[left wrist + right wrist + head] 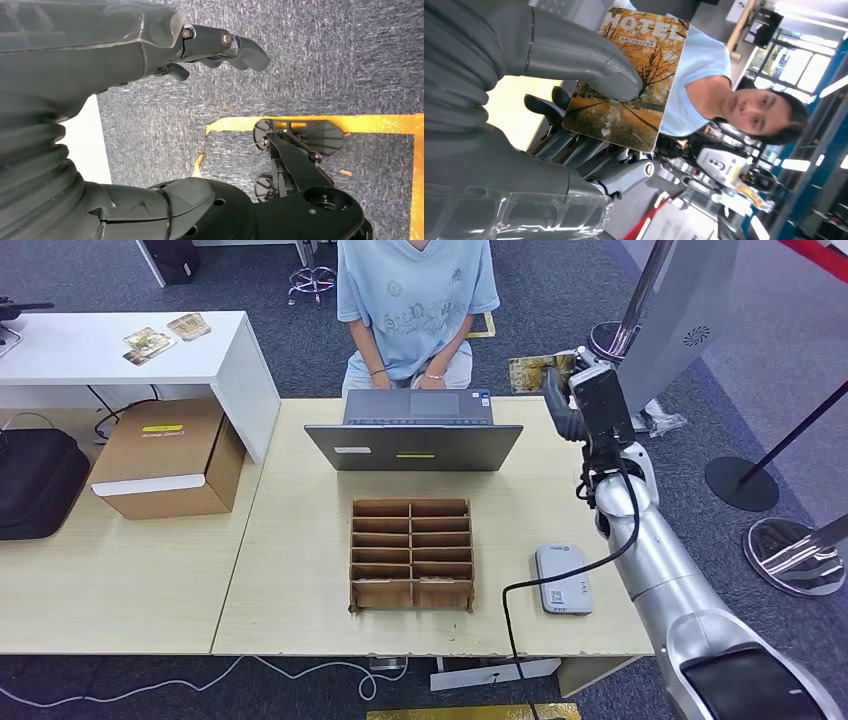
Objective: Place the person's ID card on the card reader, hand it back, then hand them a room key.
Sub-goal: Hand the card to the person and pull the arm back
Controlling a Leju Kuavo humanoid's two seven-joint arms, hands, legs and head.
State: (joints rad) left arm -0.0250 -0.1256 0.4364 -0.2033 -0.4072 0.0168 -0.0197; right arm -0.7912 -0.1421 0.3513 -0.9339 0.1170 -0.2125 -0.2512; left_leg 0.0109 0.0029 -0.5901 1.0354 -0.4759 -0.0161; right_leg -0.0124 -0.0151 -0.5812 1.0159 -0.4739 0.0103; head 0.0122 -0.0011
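Beside the laptop, right hand grips room key.

An open laptop sits at the bench's far edge, a compartmented wooden organizer at its middle. A cardboard box rests on the neighbouring bench, beside a black bag.
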